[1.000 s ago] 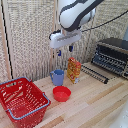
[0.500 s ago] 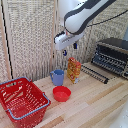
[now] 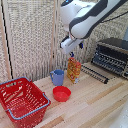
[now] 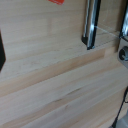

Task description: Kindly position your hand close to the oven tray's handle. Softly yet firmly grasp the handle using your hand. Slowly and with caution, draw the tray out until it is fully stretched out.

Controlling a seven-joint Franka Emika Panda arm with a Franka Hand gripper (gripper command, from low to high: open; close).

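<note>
hand: hangs above the table, fingers open | oven tray: juts from the oven front, below the hand and toward the exterior view's right, apart from it | wrist view: tray handle

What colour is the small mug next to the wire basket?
The small mug is blue, clearest in the exterior view.

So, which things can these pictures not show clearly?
- Gripper: only a finger shows at the wrist view's left edge.
- Oven: cut by the exterior view's right edge.
- Tray: handle too small there.
- Orange packet: label blurred.
</note>
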